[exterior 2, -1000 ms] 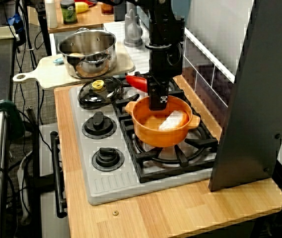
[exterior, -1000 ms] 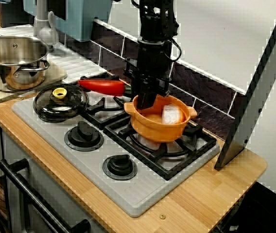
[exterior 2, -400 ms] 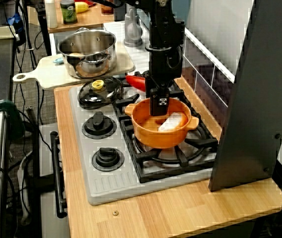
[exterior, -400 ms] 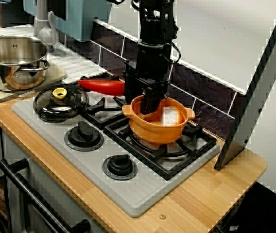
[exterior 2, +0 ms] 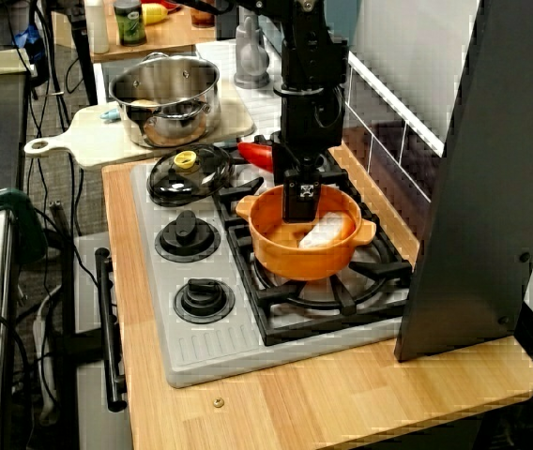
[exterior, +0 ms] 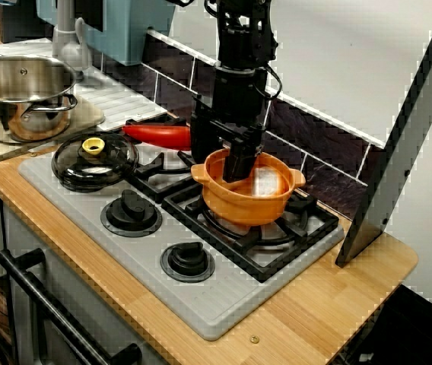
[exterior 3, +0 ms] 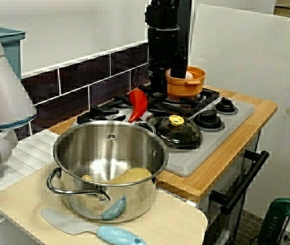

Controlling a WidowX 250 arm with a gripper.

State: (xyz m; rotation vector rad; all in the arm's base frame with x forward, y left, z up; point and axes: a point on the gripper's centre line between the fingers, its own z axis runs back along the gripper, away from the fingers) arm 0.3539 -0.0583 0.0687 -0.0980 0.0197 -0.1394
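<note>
1. In the view from the front of the stove, just past the 2 black knobs (exterior: 188, 261), an orange pot (exterior: 248, 199) stands over the right-hand burner grate (exterior: 277, 243) of the grey hob (exterior: 87, 220). It is round and glossy, has 2 small ear handles, and holds a white block (exterior: 268, 181).
2. The gripper (exterior: 223, 158) is at the pot's back-left rim. 1 finger (exterior: 238, 161) reaches down inside the pot and the other stands outside the wall. They are drawn in narrow, with the rim pinched between them.
3. The black arm rises straight up from the pot with its wrist vertical, in front of the dark wall tiles.
4. Left of the arm, a red pepper (exterior: 159, 135) lies on the rear-left grate. A glass lid (exterior: 94, 160) with a yellow knob rests on the left end of the hob. Farther left, a steel pot (exterior: 22, 95) sits on a wooden board (exterior 2: 88, 145).
5. The arm's upper part is cut off by the top edge. I cannot tell whether the pot's base rests on the grate or hangs just above it. In the view across the steel pot, the arm covers the orange pot's left side and hides the fingers.
</note>
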